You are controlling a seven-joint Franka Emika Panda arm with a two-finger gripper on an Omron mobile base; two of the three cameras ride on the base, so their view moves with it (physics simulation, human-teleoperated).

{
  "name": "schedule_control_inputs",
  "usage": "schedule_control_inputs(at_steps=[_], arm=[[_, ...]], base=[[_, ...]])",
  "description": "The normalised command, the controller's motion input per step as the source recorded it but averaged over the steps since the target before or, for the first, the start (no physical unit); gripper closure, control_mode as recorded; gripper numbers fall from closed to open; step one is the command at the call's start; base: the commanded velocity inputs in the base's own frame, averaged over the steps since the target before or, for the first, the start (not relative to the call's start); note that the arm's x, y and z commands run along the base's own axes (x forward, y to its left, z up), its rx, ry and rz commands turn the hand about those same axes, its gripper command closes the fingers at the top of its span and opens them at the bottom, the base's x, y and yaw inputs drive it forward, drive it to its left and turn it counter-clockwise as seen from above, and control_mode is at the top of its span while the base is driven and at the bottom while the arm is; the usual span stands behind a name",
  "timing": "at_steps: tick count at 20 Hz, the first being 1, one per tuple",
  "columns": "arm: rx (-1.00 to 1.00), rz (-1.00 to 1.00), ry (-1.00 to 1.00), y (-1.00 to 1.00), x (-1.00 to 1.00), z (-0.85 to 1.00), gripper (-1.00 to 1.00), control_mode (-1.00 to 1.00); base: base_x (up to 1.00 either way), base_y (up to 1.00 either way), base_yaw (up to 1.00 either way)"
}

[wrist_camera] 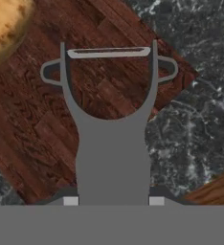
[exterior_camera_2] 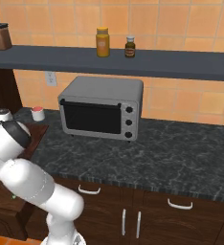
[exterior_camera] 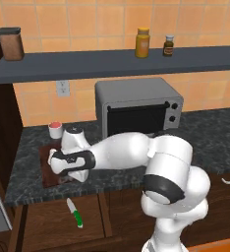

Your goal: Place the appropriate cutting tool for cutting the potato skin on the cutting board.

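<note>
Hand view looks down on the cutting board (wrist_camera: 61, 129), its dark reddish wood lying on the speckled counter (wrist_camera: 200, 95), with one board corner toward the right of the view. The potato (wrist_camera: 6, 26) sits on the board at the upper left of that view. The peeler (wrist_camera: 109, 119) hangs from the gripper (wrist_camera: 113, 201), handle clamped between the jaws and looped head and blade pointing away from the hand, over the board near that corner.

To finish this step well, the robot should judge the drop spot so that the whole tool lands on wood: part of the head already reaches toward the board's edge, so a small shift toward the board's middle looks wise, while keeping apart from the potato. Lowering until the head is close to the wood before letting go should stop the light tool from bouncing or sliding off.

Left base view shows the arm folded low and reaching left across the counter, wrist bent down over the board. A green-handled knife (exterior_camera: 74, 212) lies in an open drawer (exterior_camera: 48, 229) below.
</note>
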Motion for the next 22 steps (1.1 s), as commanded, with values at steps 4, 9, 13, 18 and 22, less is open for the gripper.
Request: schedule_control_inputs(at_steps=[4, 9, 13, 18, 22], arm=[[-0.02, 0.0, 0.0, 0.04, 0.27, -0.13, 1.0, -1.0], [-0.01, 0.0, 0.03, 0.0, 0.27, -0.01, 1.0, -1.0], [0.0, 0.0, 0.02, 0.04, 0.14, -0.14, 1.0, -1.0], [0.0, 0.0, 0.0, 0.0, 0.0, -0.16, -1.0, -1.0], [0.0, 0.0, 0.0, 0.0, 0.0, 0.0, -1.0, -1.0]], base=[[0.0, 0.0, 0.0], [0.0, 0.0, 0.0], [0.0, 0.0, 0.0], [0.0, 0.0, 0.0], [0.0, 0.0, 0.0]])
